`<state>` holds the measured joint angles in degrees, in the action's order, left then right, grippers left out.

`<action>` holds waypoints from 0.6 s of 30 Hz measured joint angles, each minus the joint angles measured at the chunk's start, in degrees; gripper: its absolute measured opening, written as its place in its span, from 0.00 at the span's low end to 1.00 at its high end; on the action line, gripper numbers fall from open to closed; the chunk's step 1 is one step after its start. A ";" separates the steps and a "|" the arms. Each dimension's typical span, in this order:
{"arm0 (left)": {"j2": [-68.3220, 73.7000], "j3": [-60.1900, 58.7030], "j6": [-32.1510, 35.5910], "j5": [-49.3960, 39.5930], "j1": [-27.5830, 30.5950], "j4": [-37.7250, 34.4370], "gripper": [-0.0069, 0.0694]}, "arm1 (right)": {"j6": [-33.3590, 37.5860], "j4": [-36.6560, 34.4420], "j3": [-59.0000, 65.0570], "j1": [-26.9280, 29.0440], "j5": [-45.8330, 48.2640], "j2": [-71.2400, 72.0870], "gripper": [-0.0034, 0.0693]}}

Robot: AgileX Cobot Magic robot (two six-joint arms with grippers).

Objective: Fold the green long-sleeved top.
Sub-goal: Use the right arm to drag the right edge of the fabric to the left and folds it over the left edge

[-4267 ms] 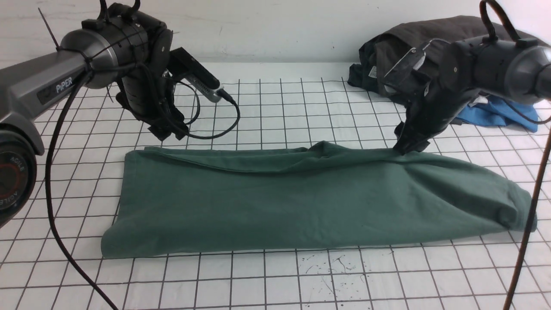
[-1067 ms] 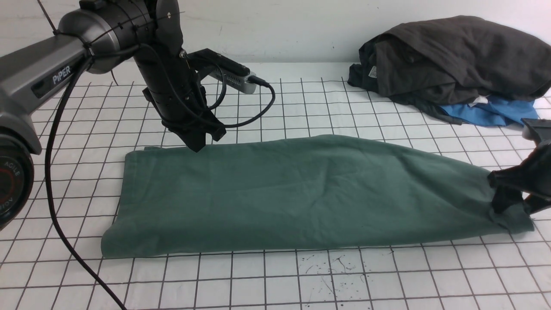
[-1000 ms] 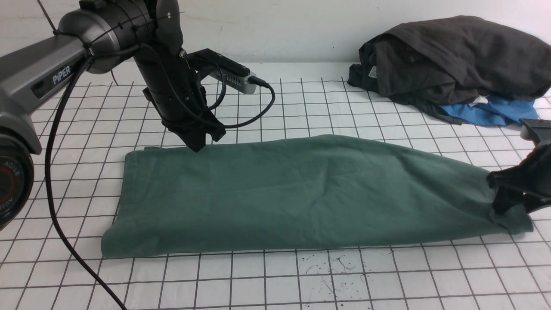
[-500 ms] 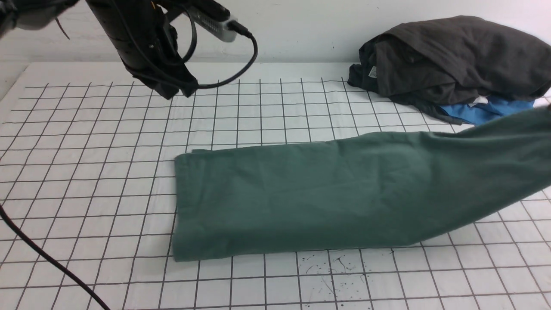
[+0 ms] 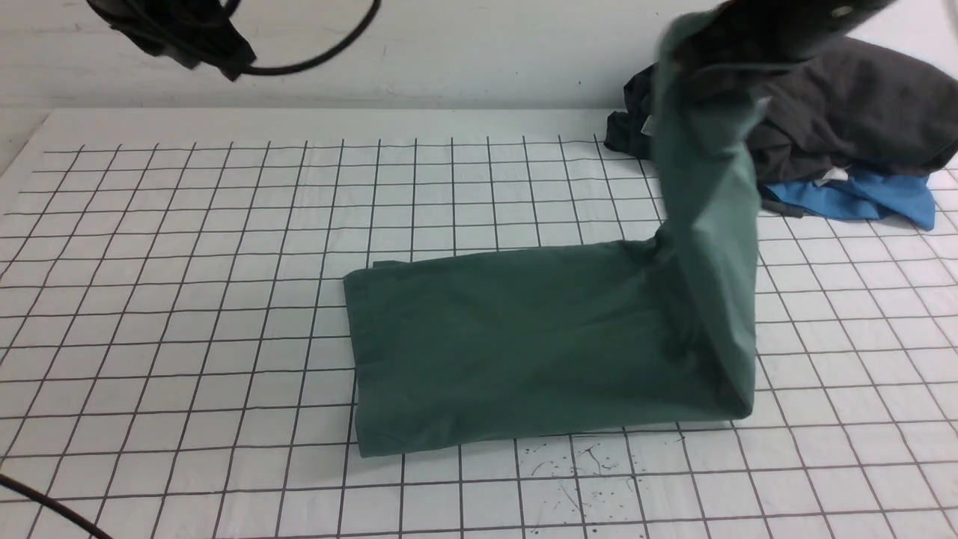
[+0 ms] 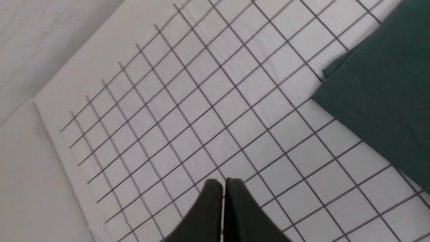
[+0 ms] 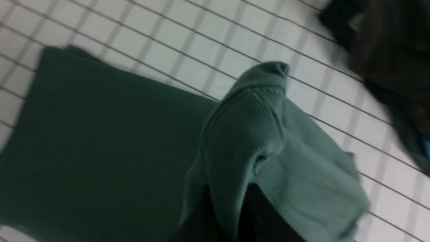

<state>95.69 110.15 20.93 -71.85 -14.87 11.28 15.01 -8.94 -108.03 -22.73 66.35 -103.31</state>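
The green long-sleeved top point(image 5: 524, 337) lies folded into a long band on the gridded table. Its right end is lifted high and hangs as a steep flap point(image 5: 711, 224). My right gripper point(image 5: 756, 34) is shut on that end at the top right of the front view. In the right wrist view the ribbed edge point(image 7: 248, 124) is pinched between the black fingers point(image 7: 262, 215). My left gripper point(image 5: 187, 37) is raised at the top left, away from the top. In the left wrist view it point(image 6: 223, 185) is shut and empty above bare grid, with the top's corner point(image 6: 379, 87) off to one side.
A heap of dark grey garments point(image 5: 846, 97) with a bright blue garment point(image 5: 861, 198) under it sits at the back right, just behind the lifted flap. A black cable point(image 5: 45, 505) crosses the front left corner. The white wall runs along the table's far edge.
My right gripper has lifted the top's right end up and swung it leftward; the cloth on the table slid right. My left arm has risen and pulled back to the upper left.
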 joint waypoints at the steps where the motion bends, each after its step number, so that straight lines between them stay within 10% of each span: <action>1: -1.51 0.00 -1.05 -0.08 0.00 1.08 0.08 | 0.05 -1.91 -0.01 -3.62 -2.21 -2.01 0.10; 14: -5.91 0.06 -3.01 -0.30 0.00 1.76 0.08 | 0.11 -8.61 -0.01 -14.24 -14.47 -16.82 0.12; 18: -5.57 0.06 -3.07 -0.30 0.00 1.49 0.08 | 0.11 -9.51 -0.18 -14.24 -14.96 -17.41 0.26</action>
<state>90.12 110.20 17.85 -72.15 -14.87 12.78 15.12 -18.45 -108.20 -36.97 51.40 -120.73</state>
